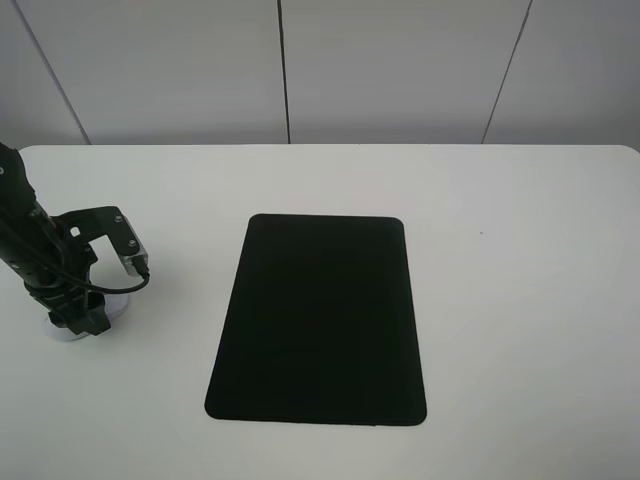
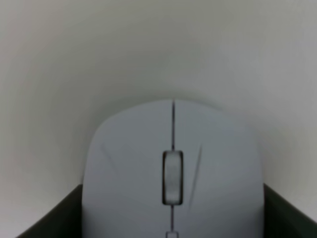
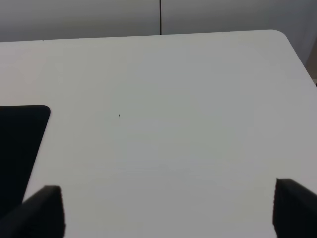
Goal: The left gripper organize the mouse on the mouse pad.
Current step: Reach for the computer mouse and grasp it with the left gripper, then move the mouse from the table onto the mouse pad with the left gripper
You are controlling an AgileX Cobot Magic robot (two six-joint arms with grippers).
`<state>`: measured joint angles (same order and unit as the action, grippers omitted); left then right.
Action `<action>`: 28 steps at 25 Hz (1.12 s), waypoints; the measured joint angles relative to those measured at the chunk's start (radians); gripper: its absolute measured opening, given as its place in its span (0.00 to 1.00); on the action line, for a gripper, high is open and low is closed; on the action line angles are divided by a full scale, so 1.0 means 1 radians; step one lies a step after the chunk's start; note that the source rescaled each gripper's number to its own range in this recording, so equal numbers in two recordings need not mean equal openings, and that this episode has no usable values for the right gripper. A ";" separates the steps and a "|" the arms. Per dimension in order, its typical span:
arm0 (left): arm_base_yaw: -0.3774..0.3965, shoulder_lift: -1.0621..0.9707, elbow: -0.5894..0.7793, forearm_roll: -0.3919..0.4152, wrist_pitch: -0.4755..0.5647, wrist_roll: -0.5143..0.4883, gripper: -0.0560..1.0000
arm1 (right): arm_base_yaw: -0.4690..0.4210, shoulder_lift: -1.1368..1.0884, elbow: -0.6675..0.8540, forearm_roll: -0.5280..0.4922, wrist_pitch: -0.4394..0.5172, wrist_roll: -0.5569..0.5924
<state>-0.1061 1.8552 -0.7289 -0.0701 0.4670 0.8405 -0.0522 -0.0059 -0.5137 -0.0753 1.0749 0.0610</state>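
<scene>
The white mouse (image 2: 172, 163), with its grey scroll wheel, fills the lower part of the left wrist view. It rests on the white table at the far left, where only its pale edges (image 1: 116, 306) show under the arm. My left gripper (image 1: 82, 314) points down over it, and the black fingers (image 2: 49, 224) press against both sides of the mouse. The black mouse pad (image 1: 318, 320) lies flat in the middle of the table, well to the right of the mouse and with nothing on it. My right gripper (image 3: 168, 210) is open above bare table, with the pad's corner (image 3: 20, 144) beside it.
The white table (image 1: 520, 260) extends to a grey panelled wall at the back. Its far edge and rounded right corner (image 3: 277, 34) show in the right wrist view. The right arm is outside the exterior high view.
</scene>
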 joint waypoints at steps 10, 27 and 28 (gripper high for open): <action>0.000 -0.016 -0.007 0.000 0.024 -0.042 0.06 | 0.000 0.000 0.000 0.000 0.000 0.000; -0.109 -0.176 -0.142 -0.022 0.219 -0.784 0.06 | 0.000 0.000 0.000 0.000 0.000 0.000; -0.129 -0.176 -0.154 -0.022 0.215 -0.826 0.06 | 0.000 0.000 0.000 0.000 0.000 0.000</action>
<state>-0.2353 1.6794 -0.8834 -0.0919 0.6819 0.0141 -0.0522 -0.0059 -0.5137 -0.0753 1.0749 0.0610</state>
